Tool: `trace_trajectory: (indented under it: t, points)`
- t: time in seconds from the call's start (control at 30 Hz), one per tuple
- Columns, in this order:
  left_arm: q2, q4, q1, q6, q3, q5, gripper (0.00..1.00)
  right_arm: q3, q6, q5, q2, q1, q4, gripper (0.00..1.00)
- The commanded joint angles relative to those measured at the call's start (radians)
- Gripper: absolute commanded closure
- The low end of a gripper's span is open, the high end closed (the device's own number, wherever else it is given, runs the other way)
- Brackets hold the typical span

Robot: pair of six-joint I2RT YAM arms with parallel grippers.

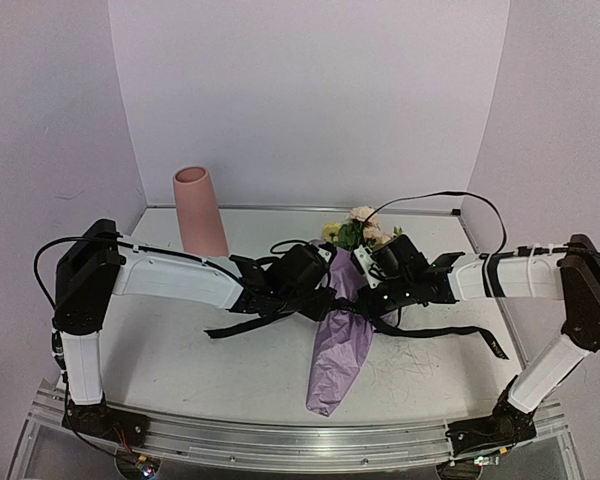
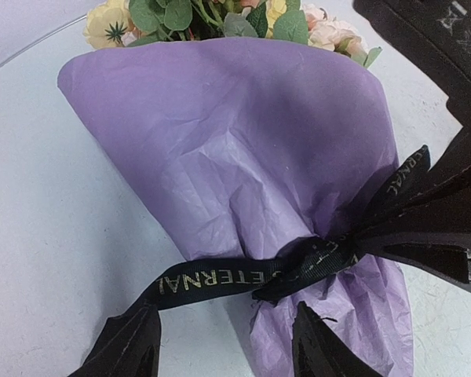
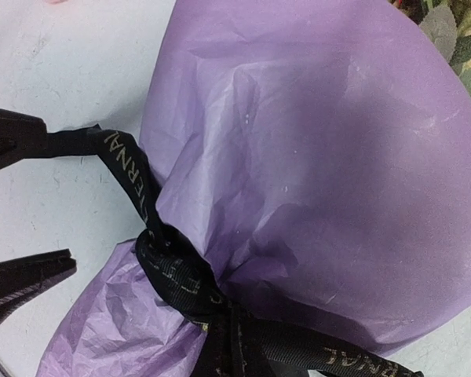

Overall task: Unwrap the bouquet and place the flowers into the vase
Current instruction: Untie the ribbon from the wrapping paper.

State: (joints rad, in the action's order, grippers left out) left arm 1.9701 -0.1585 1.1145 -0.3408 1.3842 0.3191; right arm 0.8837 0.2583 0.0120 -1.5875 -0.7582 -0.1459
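Observation:
The bouquet [image 1: 338, 335] lies on the table, its crinkled lilac paper cone [image 2: 243, 141] pointing at the near edge. The flowers [image 1: 360, 232], cream, yellow and pink with green leaves [image 2: 173, 16], stick out of its far end. A black ribbon [image 2: 220, 279] is knotted round the cone's neck. My left gripper [image 2: 226, 310] hovers open over the neck, its fingers [image 2: 125, 345] astride the ribbon's left tail and the paper. My right gripper [image 3: 235, 353] is shut on the ribbon [image 3: 133, 177] beside the knot. The pink vase [image 1: 200, 210] stands upright at the back left.
Ribbon tails trail over the table to the left [image 1: 235, 327] and right [image 1: 460, 332] of the bouquet. Lilac walls close the table in on three sides. A metal rail [image 1: 300, 440] runs along the near edge. A black cable [image 1: 430, 196] loops above the right arm.

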Motion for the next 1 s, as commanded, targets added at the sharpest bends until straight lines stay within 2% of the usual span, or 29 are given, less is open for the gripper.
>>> trace_trajectory:
  t: [0.0, 0.33, 0.37, 0.43, 0.47, 0.5, 0.6, 0.97]
  points:
    - [-0.035, 0.010, 0.005, -0.016, -0.003, -0.002, 0.42, -0.018, 0.012, 0.011, 0.069, -0.006, 0.028, 1.00]
    - [0.016, 0.014, 0.008, -0.022, 0.045, -0.077, 0.42, -0.116, 0.031, 0.046, 0.224, -0.006, 0.037, 0.98]
    - [0.021, 0.014, 0.008, -0.017, 0.049, -0.081, 0.42, -0.119, 0.028, 0.039, 0.228, -0.006, 0.037, 0.89]
    - [0.026, 0.014, 0.008, -0.012, 0.057, -0.081, 0.42, -0.115, 0.021, 0.024, 0.220, -0.006, 0.037, 0.61]
    - [0.027, 0.014, 0.008, -0.012, 0.059, -0.079, 0.42, -0.110, 0.017, 0.020, 0.212, -0.006, 0.037, 0.54]
    - [0.027, 0.015, 0.008, -0.013, 0.061, -0.073, 0.42, -0.101, 0.014, 0.020, 0.203, -0.006, 0.037, 0.52]
    - [0.027, 0.014, 0.008, -0.038, 0.063, -0.043, 0.42, -0.068, 0.004, 0.019, 0.159, -0.006, 0.033, 0.48]
    - [0.023, 0.014, 0.008, -0.104, 0.049, -0.003, 0.43, 0.044, -0.023, 0.016, 0.014, -0.007, 0.022, 0.49]
